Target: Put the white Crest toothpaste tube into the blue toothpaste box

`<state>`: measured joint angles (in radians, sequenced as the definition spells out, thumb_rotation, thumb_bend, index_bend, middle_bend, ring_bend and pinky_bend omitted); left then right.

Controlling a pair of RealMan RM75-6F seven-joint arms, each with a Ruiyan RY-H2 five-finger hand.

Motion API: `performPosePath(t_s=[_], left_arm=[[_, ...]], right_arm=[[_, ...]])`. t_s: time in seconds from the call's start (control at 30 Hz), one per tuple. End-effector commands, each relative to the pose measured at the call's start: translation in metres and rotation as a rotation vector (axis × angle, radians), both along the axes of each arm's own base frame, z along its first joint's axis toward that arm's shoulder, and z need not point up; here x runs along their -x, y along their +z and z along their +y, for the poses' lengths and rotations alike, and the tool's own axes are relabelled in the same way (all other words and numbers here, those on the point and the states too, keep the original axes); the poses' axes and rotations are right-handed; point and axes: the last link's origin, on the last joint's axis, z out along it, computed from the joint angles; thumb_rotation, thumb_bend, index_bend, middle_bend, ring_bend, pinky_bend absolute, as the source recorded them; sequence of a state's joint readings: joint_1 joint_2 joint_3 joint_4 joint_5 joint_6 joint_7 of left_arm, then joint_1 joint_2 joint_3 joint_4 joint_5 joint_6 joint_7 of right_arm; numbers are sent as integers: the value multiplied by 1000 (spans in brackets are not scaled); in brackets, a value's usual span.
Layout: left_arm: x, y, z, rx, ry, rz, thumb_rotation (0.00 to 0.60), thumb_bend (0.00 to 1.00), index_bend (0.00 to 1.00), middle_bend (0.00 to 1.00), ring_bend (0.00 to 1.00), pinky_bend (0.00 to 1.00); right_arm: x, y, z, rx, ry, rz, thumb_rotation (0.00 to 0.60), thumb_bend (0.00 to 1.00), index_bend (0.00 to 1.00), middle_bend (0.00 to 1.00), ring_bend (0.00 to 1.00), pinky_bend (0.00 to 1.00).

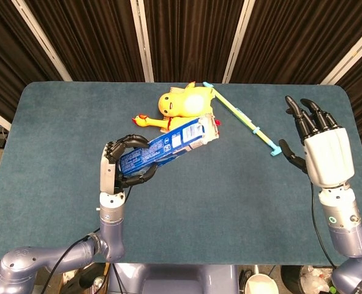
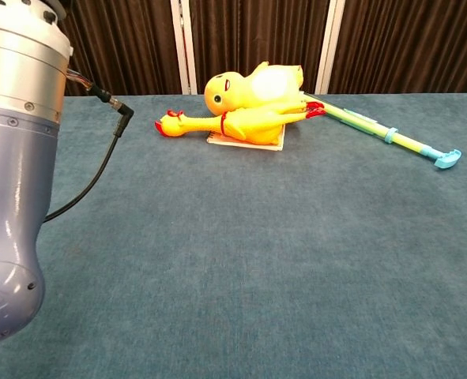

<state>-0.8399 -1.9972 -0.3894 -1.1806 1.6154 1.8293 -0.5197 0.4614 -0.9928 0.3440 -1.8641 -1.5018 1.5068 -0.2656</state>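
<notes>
My left hand grips the near end of the blue toothpaste box and holds it above the table, slanted up to the right. A white end shows at the box's far opening, just in front of the yellow toys; I cannot tell whether it is the Crest tube or a box flap. My right hand is raised at the right side, fingers spread, holding nothing. In the chest view only my left forearm shows; the box and both hands are out of that frame.
A yellow duck toy and a rubber chicken lie at the back centre on a small card. A thin green-yellow stick with a blue end runs diagonally to their right.
</notes>
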Motion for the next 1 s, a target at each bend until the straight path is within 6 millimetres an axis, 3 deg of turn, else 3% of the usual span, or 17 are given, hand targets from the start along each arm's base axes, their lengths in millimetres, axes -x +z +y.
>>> performPosePath(t_s=[0.03, 0.17, 0.73, 1.0], left_arm=[[5, -2, 0, 0, -5, 40, 600, 624, 418, 588, 562, 705], [18, -4, -1, -5, -8, 140, 600, 614, 418, 587, 560, 697], [121, -14, 0, 68, 120, 592, 600, 608, 423, 595, 561, 694], [144, -38, -9, 140, 146, 690, 600, 608, 426, 597, 564, 694]], right_arm=[[2, -1, 1, -3, -2, -4, 600, 308, 0, 343, 198, 390], [4, 1, 3, 0, -3, -9, 600, 309, 0, 343, 198, 390], [-4, 0, 8, -8, 22, -36, 600, 309, 0, 343, 198, 390], [-9, -3, 10, -16, 33, -39, 600, 308, 0, 343, 198, 390]])
